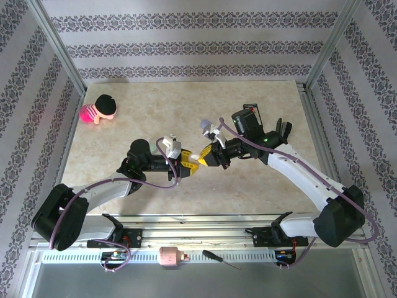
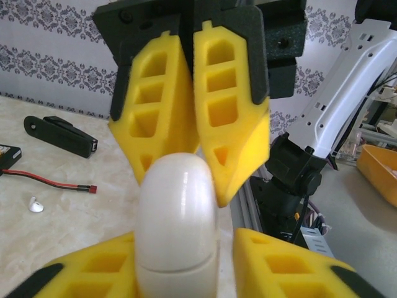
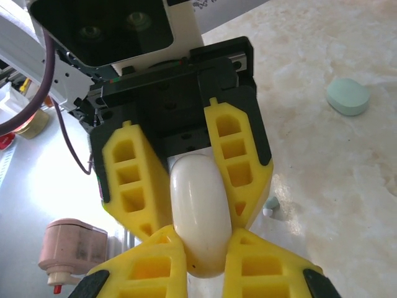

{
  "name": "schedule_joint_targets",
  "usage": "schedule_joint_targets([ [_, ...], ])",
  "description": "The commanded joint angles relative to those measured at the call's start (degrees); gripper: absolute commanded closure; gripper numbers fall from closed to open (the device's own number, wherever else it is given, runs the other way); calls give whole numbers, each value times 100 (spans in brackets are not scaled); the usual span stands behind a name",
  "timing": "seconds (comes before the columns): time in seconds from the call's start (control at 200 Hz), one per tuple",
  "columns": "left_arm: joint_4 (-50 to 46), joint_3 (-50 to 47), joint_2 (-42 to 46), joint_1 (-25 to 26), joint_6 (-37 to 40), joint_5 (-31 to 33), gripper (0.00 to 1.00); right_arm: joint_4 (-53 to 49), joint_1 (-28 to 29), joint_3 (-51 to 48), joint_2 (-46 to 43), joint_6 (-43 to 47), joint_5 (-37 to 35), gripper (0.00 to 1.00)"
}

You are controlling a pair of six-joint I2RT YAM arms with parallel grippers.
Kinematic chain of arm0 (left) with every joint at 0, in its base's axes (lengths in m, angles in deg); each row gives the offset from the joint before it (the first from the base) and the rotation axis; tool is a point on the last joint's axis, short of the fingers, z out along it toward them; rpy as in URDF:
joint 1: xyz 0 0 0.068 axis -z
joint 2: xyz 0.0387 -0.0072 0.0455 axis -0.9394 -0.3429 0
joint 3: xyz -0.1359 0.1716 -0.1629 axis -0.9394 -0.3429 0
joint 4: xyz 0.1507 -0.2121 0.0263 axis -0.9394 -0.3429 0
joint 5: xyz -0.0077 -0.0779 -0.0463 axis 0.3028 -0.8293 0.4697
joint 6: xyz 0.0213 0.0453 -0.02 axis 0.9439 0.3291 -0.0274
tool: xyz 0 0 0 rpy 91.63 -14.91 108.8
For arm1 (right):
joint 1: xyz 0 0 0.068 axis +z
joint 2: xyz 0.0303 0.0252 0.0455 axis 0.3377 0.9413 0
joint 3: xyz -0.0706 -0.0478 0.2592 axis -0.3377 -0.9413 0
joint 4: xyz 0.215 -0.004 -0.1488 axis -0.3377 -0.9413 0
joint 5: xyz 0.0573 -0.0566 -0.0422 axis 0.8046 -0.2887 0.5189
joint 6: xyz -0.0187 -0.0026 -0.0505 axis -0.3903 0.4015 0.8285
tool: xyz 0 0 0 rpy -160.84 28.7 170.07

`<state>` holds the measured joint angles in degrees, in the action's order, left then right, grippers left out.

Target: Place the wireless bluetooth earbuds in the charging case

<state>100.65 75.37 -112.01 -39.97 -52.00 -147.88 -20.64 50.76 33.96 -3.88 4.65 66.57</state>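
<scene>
A white pebble-shaped charging case hangs closed above the table's middle, between both grippers. My right gripper is shut on it, both yellow fingertips pressing the lower end of the case. My left gripper stands open around the case: its left finger touches it and a narrow gap shows at its right finger. From above, the left gripper and the right gripper meet tip to tip. One white earbud lies on the table. A pale green earbud lies below the left gripper.
A pale green pebble case rests on the table. A pink doll with a black hat sits at the far left. A black pack and a red wire lie at the right. A screwdriver lies on the front rail.
</scene>
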Motion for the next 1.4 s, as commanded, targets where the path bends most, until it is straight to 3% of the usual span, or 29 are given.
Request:
schedule_joint_targets([
  [0.0,-213,183,149,72,313,-318,58,-79,38,172,-1,207,-275,94],
  [0.245,-517,257,127,70,366,-478,59,-386,122,241,18,471,-269,95],
  [0.57,-596,298,49,70,388,-590,86,-427,158,276,62,479,-359,94],
  [0.63,-592,292,61,76,404,-578,91,-388,175,276,58,434,-418,87],
  [0.72,-583,291,61,70,418,-547,94,-196,212,197,29,313,-685,64],
  [0.804,-556,287,50,69,414,-563,95,-95,223,187,45,202,-1004,55],
  [0.909,-563,290,29,72,437,-582,96,-7,193,206,30,69,-1265,51],
  [1.394,-657,171,69,71,784,-512,97,457,-88,145,-24,-589,-1198,42],
])
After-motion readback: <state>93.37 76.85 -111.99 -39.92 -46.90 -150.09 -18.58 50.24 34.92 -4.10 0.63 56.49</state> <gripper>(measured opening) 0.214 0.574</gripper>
